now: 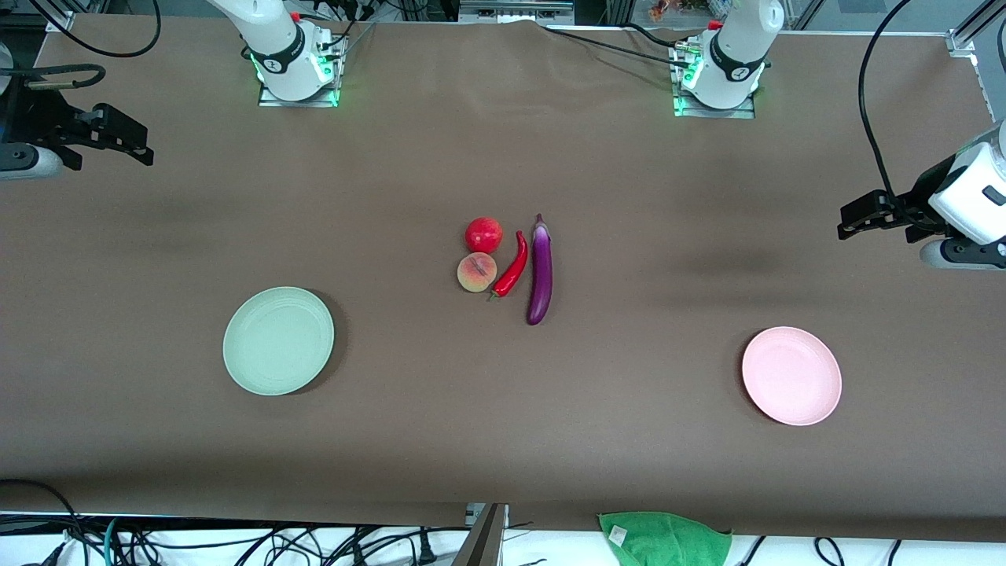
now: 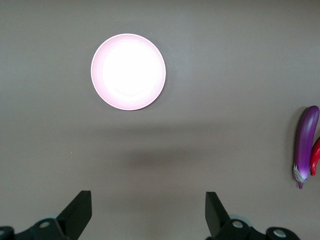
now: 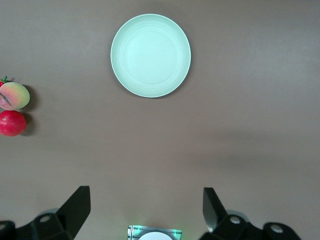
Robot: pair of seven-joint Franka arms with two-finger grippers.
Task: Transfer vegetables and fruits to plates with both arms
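At the middle of the table (image 1: 503, 440) lay the red apple-like fruit (image 1: 483, 234), the peach (image 1: 476, 272) just beside it and nearer the front camera, the chili pepper (image 1: 512, 266) next, then the eggplant (image 1: 539, 271) toward the left arm's end; the mint green plate (image 1: 278, 340) sat well apart toward the right arm's end, the pink plate (image 1: 791, 376) toward the left arm's; the left gripper (image 2: 147, 212) hung over bare table at its end, fingers wide apart, holding nothing; the right gripper (image 3: 146, 210) hung likewise at its own end, spread and empty.

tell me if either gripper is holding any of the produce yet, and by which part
Nothing is held. The left gripper and right gripper both hang open over bare table.
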